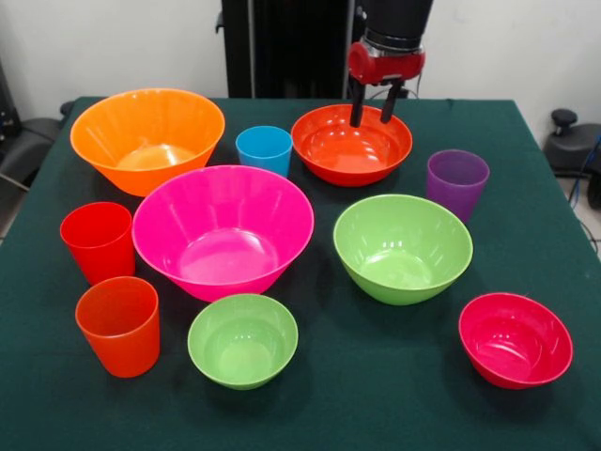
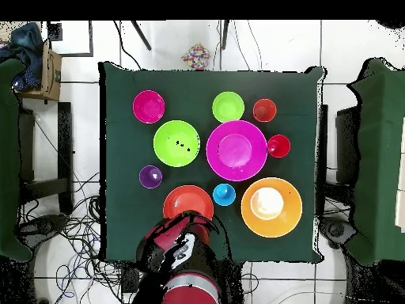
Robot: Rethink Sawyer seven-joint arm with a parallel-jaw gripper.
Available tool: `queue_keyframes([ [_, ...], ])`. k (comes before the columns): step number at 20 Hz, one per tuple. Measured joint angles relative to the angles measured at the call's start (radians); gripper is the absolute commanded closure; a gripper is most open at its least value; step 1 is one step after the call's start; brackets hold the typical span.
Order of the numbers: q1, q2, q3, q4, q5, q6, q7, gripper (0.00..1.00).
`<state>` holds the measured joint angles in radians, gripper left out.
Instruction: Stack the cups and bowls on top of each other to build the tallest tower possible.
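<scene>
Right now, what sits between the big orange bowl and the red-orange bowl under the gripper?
The blue cup, standing upright between the big orange bowl and the red-orange bowl. Both views show it.

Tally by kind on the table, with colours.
Bowls: 6 – large orange bowl, large pink bowl, red-orange bowl, medium green bowl, small green bowl, crimson bowl
Cups: 4 – blue cup, purple cup, red cup, orange cup
Total: 10

Green-covered worktop [image 1: 394, 395] carries six bowls [image 1: 223, 230] and four cups [image 1: 119, 324], all standing separately, none stacked.
</scene>
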<state>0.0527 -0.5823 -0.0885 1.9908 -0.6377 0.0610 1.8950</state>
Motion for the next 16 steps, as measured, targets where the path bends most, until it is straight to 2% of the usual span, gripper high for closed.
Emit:
queue_keyframes([
  [7, 0.025, 0.032, -0.026, -0.022, 0.001, -0.019, 0.000, 0.00],
  [16, 0.002, -0.006, -0.015, -0.021, 0.012, -0.019, 0.000, 0.00],
])
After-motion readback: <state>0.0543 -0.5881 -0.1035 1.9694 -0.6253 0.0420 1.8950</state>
